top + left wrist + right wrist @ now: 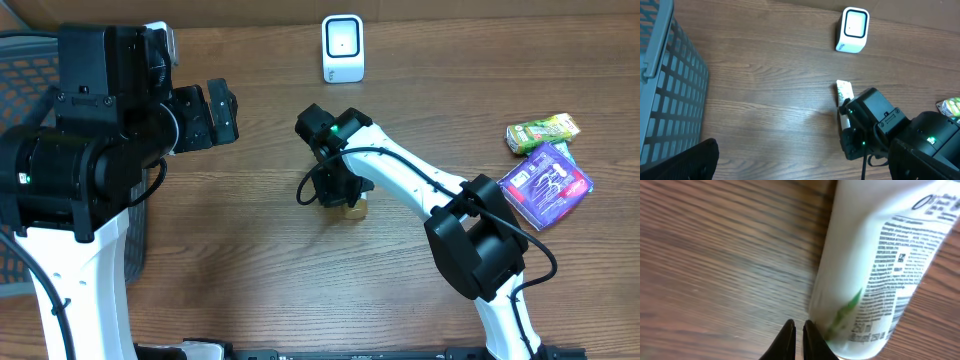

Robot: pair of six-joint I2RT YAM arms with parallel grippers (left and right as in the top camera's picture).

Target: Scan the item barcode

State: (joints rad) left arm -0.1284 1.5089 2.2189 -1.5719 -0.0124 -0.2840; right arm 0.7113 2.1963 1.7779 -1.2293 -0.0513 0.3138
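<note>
The item is a white tube (875, 265) with green print and small black text, lying on the wooden table. In the overhead view only its gold end (352, 210) shows under my right gripper (335, 185). The right gripper (799, 330) is shut, its tips together on the table just left of the tube, with nothing between them. In the left wrist view the tube (845, 92) pokes out beyond the right wrist. The white scanner (343, 48) stands upright at the table's far edge, also seen as the scanner (854, 29). My left gripper (215, 115) hovers open and empty at the left.
A grey mesh basket (20, 100) stands at the left edge, its wall (670, 90) close to the left gripper. A green packet (542, 132) and a purple packet (545, 182) lie at the right.
</note>
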